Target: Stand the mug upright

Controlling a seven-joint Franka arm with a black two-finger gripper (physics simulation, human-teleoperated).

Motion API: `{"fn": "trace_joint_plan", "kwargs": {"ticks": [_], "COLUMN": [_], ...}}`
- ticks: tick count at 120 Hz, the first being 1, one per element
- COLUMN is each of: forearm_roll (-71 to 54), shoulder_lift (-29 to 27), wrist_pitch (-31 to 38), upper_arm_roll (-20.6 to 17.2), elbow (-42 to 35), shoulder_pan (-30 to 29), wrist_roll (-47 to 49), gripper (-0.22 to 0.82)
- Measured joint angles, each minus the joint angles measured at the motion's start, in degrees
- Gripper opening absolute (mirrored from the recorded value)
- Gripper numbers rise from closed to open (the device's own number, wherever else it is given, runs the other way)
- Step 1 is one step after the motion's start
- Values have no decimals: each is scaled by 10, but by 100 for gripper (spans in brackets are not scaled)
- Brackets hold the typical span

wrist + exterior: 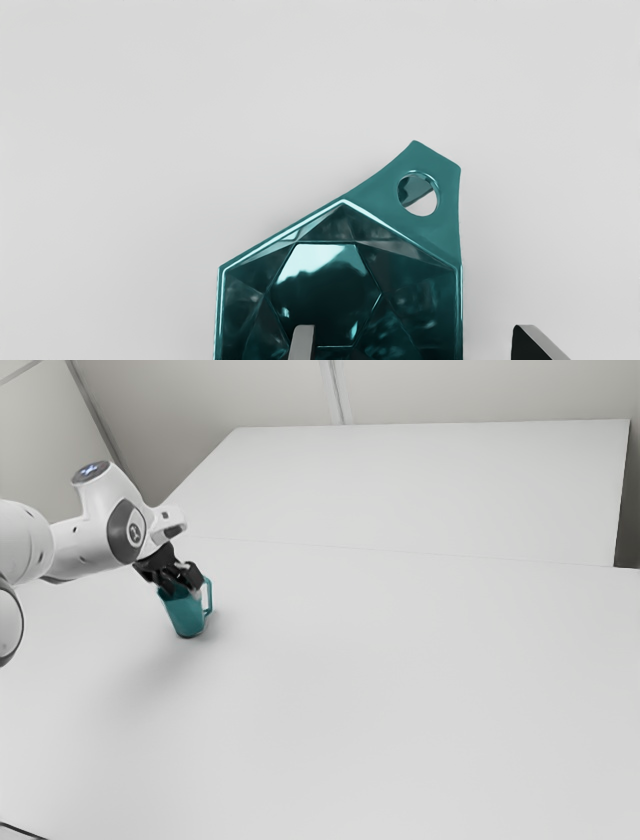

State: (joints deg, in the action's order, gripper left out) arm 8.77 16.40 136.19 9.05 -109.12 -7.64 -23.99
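Note:
The teal mug [187, 616] stands on its base on the white table, mouth up, with its handle toward the exterior view's right. Over its rim is my black gripper [182, 577], which hides part of the mouth. Looking down from the hand, the six-sided mouth of the mug [340, 220] and its pierced handle [450, 200] are visible. My gripper [416, 342] is open there: one finger overlaps the mouth, the other stands outside the wall beyond a gap. How deep the first finger reaches cannot be told.
The white table [400, 690] extends around the mug, and a second pale surface [430, 490] lies beyond a thin seam. A dark cable [22, 830] crosses the exterior view's lower left corner.

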Motion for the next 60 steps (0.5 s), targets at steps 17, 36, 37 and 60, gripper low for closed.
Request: {"fn": "trace_joint_plan", "kwargs": {"ticks": [17,36,37,60], "forearm_roll": [-13,-26,-26,-57], "shoulder_lift": [-15,-48,-49,-104], "wrist_pitch": [-16,-109,-118,-322], "upper_arm_roll": [-1,1,2,-14], "elbow": [36,104,111,218], "shoulder_pan": [10,20,21,32], "wrist_roll": [6,18,19,45], "gripper": [50,55,56,59]}}
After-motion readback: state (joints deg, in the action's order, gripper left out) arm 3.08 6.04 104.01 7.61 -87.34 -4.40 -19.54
